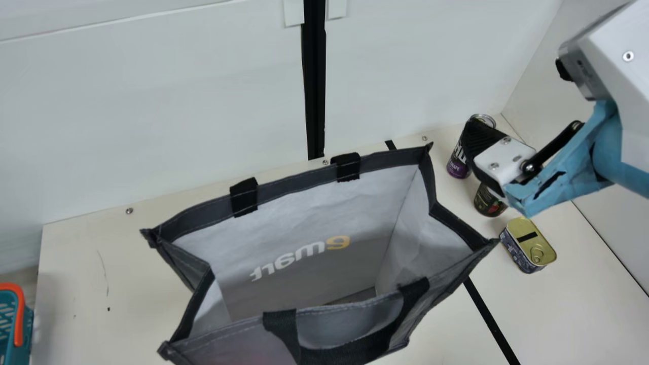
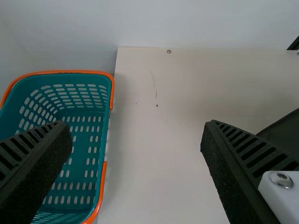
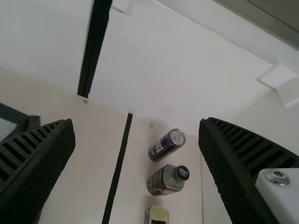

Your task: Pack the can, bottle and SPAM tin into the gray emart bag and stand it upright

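Observation:
My right gripper [image 1: 474,142] is above the table's right side, partly covering the purple can [image 1: 459,161] and the bottle [image 1: 489,203]. The tin [image 1: 528,246] lies in front of them. The gray bag [image 1: 304,203] stands upright with its mouth open, and part of its inner floor shows. In the right wrist view, my right gripper [image 3: 136,135] is open, with the can [image 3: 163,147], black-capped bottle [image 3: 166,181] and tin [image 3: 158,215] farther off between its fingers. My left gripper [image 2: 135,135] is open and holds nothing; beside it is the bag's dark edge [image 2: 285,133].
A teal basket [image 2: 91,158] with orange handles stands beyond the table's left edge. White walls [image 1: 152,116] rise behind the cream table [image 1: 101,253]. The bag's front handle [image 1: 350,352] hangs at its near side.

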